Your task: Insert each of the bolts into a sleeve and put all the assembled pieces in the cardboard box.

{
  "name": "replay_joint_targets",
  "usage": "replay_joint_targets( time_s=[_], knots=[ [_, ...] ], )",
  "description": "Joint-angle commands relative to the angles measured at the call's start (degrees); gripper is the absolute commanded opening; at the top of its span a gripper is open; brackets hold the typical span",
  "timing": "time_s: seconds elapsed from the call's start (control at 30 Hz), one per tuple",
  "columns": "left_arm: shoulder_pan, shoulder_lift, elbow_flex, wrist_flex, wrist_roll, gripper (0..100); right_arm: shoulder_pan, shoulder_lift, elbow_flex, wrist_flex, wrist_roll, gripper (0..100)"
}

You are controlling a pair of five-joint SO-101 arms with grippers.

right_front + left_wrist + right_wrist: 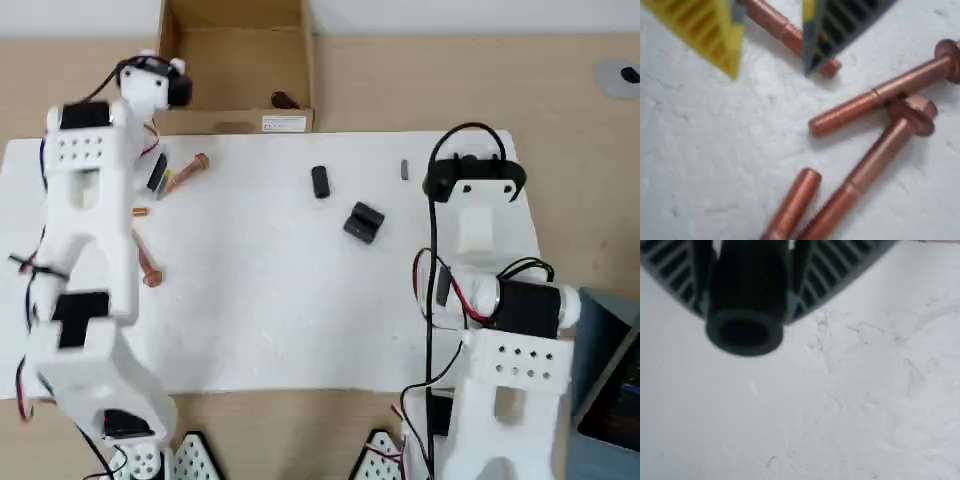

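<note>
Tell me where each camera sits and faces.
High view: fixed overhead, looking down on the white board, cardboard box, left arm and right arm.
Left wrist view: on the left arm, looking down past the open left hand at copper bolts.
Right wrist view: on the right arm, facing the board past the right hand, shut on a black sleeve.
Shared: high and left wrist views both show the bolts.

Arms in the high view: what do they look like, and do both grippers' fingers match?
The left arm and right arm are white shells with black motors, hole-dotted plates and red-and-black cables. The left gripper has one yellow ribbed finger and one dark grey; the right gripper has both dark grey.
</note>
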Motion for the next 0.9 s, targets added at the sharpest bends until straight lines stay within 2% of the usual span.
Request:
replay_joint_targets(
  time_s=[0.0, 0.17, 0.3, 0.57, 0.87],
  knots=[
    [1.0, 8.9, -20.6, 6.1, -3.4, 12, 0.7, -1.1, 1.5, -3.3, -0.4, 1.0],
    [1.1, 22.6, -37.8, 11.7, -7.0, 12, 0.7, -1.1, 1.4, -3.9, -0.4, 1.0],
    [2.1, 29.5, -45.0, 11.9, -7.3, 12, 0.7, -1.1, 1.4, -4.0, -0.4, 1.0],
    [5.6, 34.2, -51.1, 11.5, -7.1, 12, 0.7, -1.1, 1.5, -4.0, -0.4, 1.0],
    [5.5, 38.4, -51.9, 8.3, -7.3, 12, 0.7, -1.1, 1.5, -4.0, -0.4, 1.0]
  ],
)
